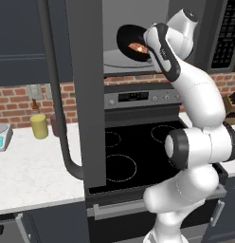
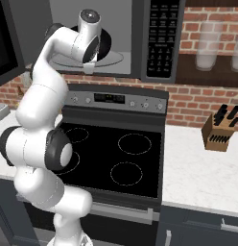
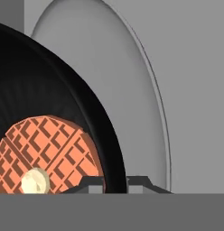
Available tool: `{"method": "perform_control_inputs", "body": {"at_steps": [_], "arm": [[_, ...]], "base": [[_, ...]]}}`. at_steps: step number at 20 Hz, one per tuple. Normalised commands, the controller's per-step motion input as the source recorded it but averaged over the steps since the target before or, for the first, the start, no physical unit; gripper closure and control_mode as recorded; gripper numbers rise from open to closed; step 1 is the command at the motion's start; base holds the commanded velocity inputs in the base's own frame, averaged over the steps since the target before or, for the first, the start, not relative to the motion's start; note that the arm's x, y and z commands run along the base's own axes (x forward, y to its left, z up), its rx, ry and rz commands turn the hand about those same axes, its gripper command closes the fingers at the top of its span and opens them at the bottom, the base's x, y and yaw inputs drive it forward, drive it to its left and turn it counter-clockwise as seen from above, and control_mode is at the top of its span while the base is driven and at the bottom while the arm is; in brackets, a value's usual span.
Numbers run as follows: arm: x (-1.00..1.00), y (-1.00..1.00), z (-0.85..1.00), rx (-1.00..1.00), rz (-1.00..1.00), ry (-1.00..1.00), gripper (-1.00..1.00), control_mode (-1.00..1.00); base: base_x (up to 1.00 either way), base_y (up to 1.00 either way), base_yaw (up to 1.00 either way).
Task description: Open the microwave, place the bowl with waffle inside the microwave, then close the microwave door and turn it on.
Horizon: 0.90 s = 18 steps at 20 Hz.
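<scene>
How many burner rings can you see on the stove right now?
4 in the right base view: back right, front right, and back left and front left, both partly hidden behind the arm.

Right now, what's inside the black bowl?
Inside the bowl lies a round orange-brown waffle with a pale blob at its centre. The gripper pinches the bowl's rim, above the microwave's turntable. The bowl's bottom beneath the waffle is covered.

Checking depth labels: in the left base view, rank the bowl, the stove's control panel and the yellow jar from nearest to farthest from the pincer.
1. bowl: at the pincer, inside the microwave.
2. control panel: below.
3. yellow jar: far left, on the counter.
</scene>
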Motion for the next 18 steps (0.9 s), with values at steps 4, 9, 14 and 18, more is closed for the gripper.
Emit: {"method": "perform_control_inputs", "body": {"at_steps": [4, 9, 14, 18], "arm": [[0.39, 0.00, 0.00, 0.00, 0.00, 0.00, 1.00, -1.00], [0.18, 0.03, -0.22, -0.01, 0.00, 0.00, 1.00, -1.00], [0.09, 0.00, -0.25, 0.00, 0.00, 0.00, 1.00, -1.00], [0.18, 0.00, -0.02, 0.00, 0.00, 0.00, 1.00, -1.00]], "base": [[0.00, 0.00, 0.00], [0.00, 0.00, 0.00], [0.00, 0.00, 0.00], [0.00, 0.00, 0.00]]}}
